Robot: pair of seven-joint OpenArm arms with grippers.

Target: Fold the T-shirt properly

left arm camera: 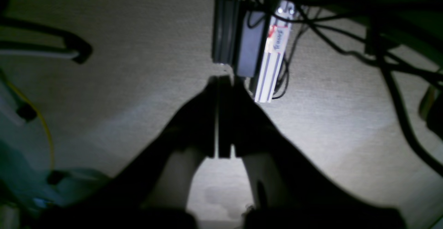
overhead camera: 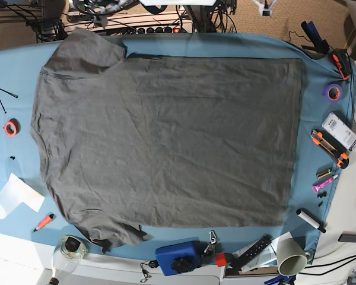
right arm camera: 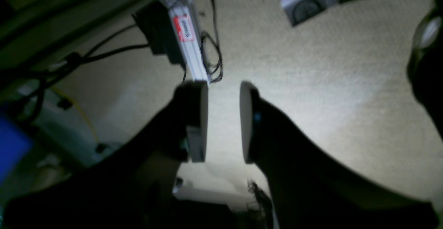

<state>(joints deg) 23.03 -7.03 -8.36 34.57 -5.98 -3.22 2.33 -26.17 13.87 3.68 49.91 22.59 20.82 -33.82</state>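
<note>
The dark charcoal-grey T-shirt (overhead camera: 166,142) lies spread flat on the blue-teal table cloth (overhead camera: 12,77). Its sleeves are at the upper left and lower left, and its hem is on the right. The ends of both arms show at the top edge of the base view. In the left wrist view my left gripper (left arm camera: 221,80) has its fingers pressed together with nothing between them, above beige carpet. In the right wrist view my right gripper (right arm camera: 223,87) is open with a gap between its pads and is empty, also above carpet. The T-shirt shows in neither wrist view.
Small items ring the shirt: a red tape roll (overhead camera: 10,127), white paper (overhead camera: 12,196), an orange marker (overhead camera: 43,222), a blue box (overhead camera: 178,256), a paper cup (overhead camera: 292,255), a box cutter (overhead camera: 329,148) and purple tape (overhead camera: 332,91). An aluminium rail (left arm camera: 273,59) and cables hang near the grippers.
</note>
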